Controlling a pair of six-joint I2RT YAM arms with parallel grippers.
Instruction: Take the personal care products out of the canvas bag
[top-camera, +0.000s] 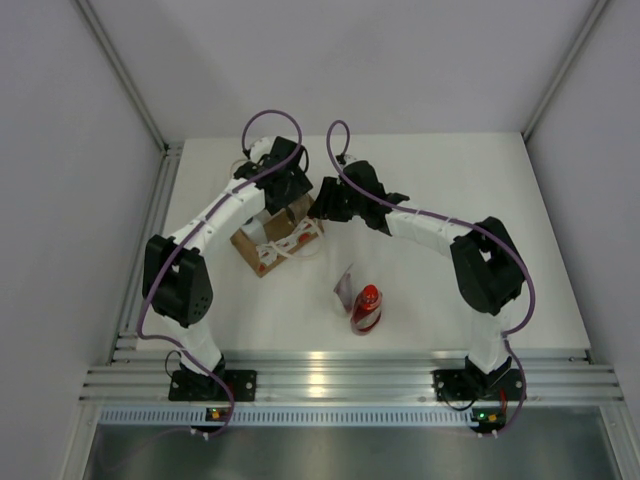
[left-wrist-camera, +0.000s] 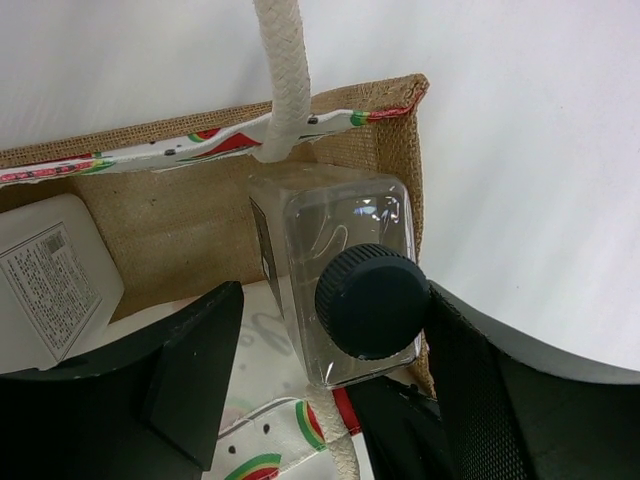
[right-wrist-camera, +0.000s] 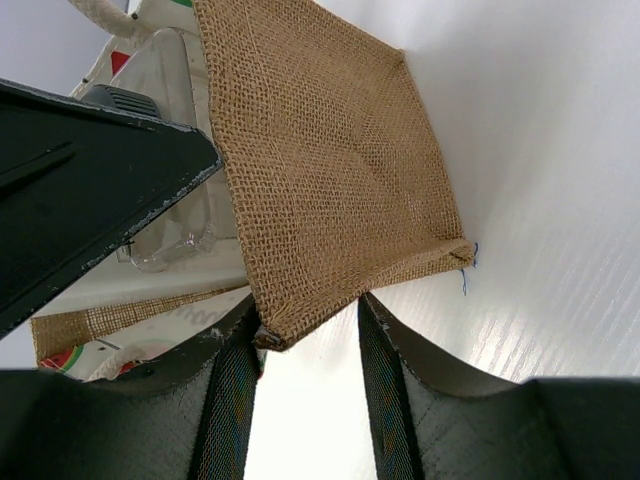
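Note:
The canvas bag (top-camera: 272, 240) stands at the table's middle left. My left gripper (top-camera: 291, 190) is lowered into it, open. In the left wrist view its jaws (left-wrist-camera: 330, 330) straddle a clear bottle (left-wrist-camera: 335, 225) with a dark round cap (left-wrist-camera: 372, 300); the cap touches the right finger (left-wrist-camera: 480, 390), the left finger (left-wrist-camera: 190, 380) stands apart. A white bottle (left-wrist-camera: 45, 285) lies at the bag's other end. My right gripper (top-camera: 328, 207) is open, with the bag's burlap end wall (right-wrist-camera: 320, 170) reaching between its fingers (right-wrist-camera: 310, 335). A red bottle (top-camera: 366, 308) and a white tube (top-camera: 345, 284) lie on the table.
A white rope handle (left-wrist-camera: 283, 75) crosses above the bottle, and the other handle (top-camera: 290, 250) hangs over the bag's front. My left gripper's black finger (right-wrist-camera: 90, 190) fills the right wrist view's left side. Grey walls enclose the table on three sides.

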